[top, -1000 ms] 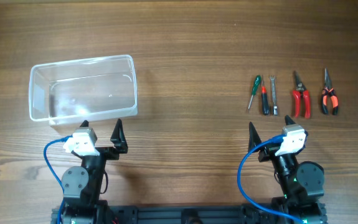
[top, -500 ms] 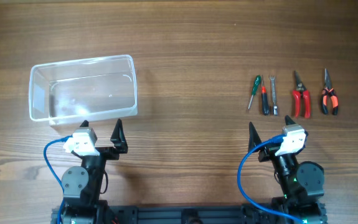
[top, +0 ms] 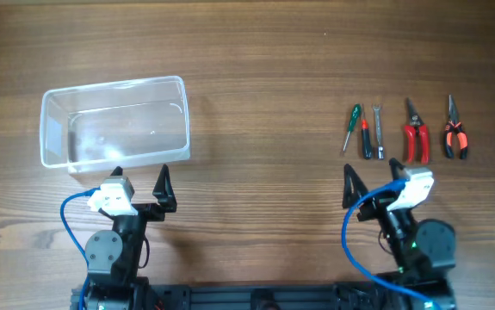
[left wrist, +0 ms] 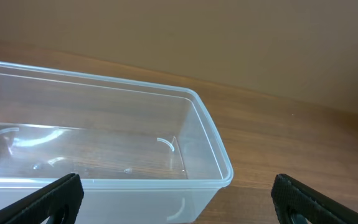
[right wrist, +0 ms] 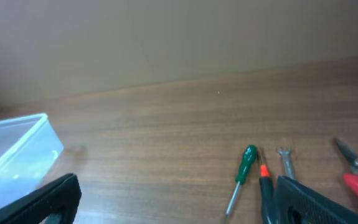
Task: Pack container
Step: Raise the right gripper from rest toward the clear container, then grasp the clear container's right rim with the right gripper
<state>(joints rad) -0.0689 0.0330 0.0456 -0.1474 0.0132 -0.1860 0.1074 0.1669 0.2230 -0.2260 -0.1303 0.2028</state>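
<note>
The clear plastic container stands empty at the left of the table; it fills the left wrist view and shows at the left edge of the right wrist view. Several hand tools lie in a row at the right: a green screwdriver, a black and orange screwdriver, a small wrench, red pruners and black and orange pliers. My left gripper is open and empty just in front of the container. My right gripper is open and empty just in front of the screwdrivers.
The wooden table carries nothing else between the container and the tools. Blue cables loop beside both arm bases at the near edge. A plain wall rises behind the table in the wrist views.
My right arm has swung slightly to the right, toward the tools. The left arm, the container and the tools have not moved.
</note>
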